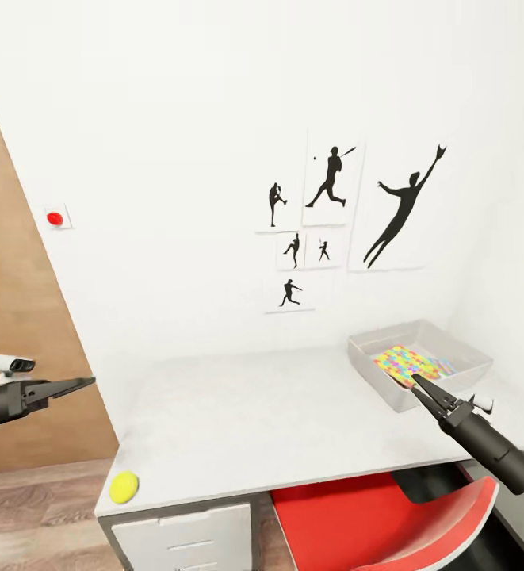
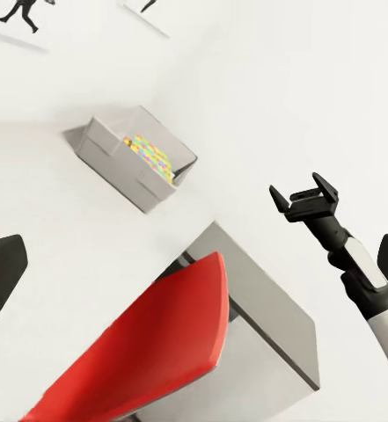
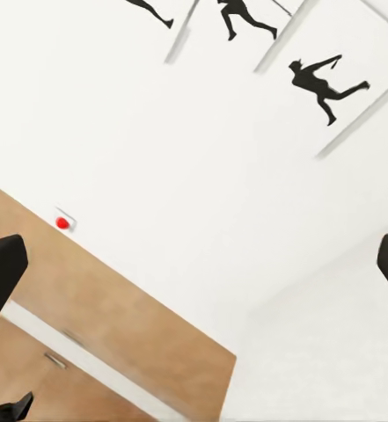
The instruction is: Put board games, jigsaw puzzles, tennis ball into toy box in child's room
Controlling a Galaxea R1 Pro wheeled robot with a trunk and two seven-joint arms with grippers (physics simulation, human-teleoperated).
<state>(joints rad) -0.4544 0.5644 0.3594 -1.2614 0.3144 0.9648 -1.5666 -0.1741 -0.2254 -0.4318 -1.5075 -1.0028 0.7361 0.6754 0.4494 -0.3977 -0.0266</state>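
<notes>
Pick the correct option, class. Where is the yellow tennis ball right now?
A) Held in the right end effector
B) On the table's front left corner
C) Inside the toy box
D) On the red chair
B: in the head view the tennis ball rests on the table at its front left corner, well apart from the toy box, which holds a jigsaw puzzle.

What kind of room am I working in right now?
Probably a child's bedroom or playroom: baseball-player silhouettes on the white wall, a pale desk with a red chair, and a toy box holding a colourful jigsaw puzzle.
</notes>
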